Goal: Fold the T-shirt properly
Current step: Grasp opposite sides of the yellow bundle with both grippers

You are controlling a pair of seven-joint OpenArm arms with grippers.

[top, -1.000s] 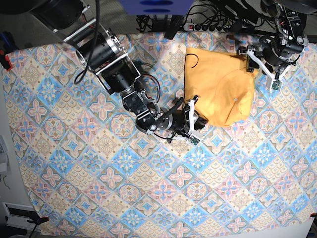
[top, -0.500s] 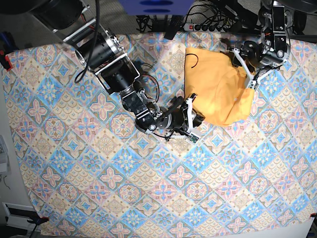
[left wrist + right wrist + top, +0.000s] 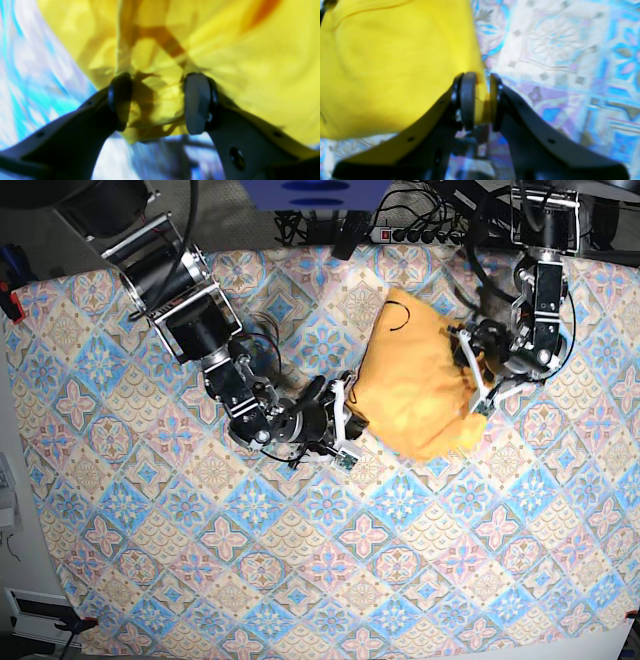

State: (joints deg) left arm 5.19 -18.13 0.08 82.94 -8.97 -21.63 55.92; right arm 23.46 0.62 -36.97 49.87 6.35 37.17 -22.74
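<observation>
The yellow T-shirt [image 3: 415, 375] lies bunched on the patterned tablecloth [image 3: 330, 560], right of centre at the back. My right gripper [image 3: 345, 420] sits at its lower-left edge. In the right wrist view this gripper [image 3: 482, 100] is shut on a thin fold of the T-shirt [image 3: 395, 62]. My left gripper [image 3: 472, 380] is at the shirt's right side. In the left wrist view the left gripper [image 3: 157, 102] has its pads [image 3: 197, 102] set wide, with a thick gathered wad of the T-shirt [image 3: 155, 100] filling the gap between them. A dark collar line [image 3: 395, 308] shows near the shirt's top.
A power strip [image 3: 420, 232] with cables lies behind the back edge of the cloth. A blue object [image 3: 315, 192] hangs over the top middle. A red clamp [image 3: 10, 302] holds the cloth at the left edge.
Both grippers moved left in the base view, dragging the T-shirt along. The left gripper came down from the back right, lowering the shirt's right side.
</observation>
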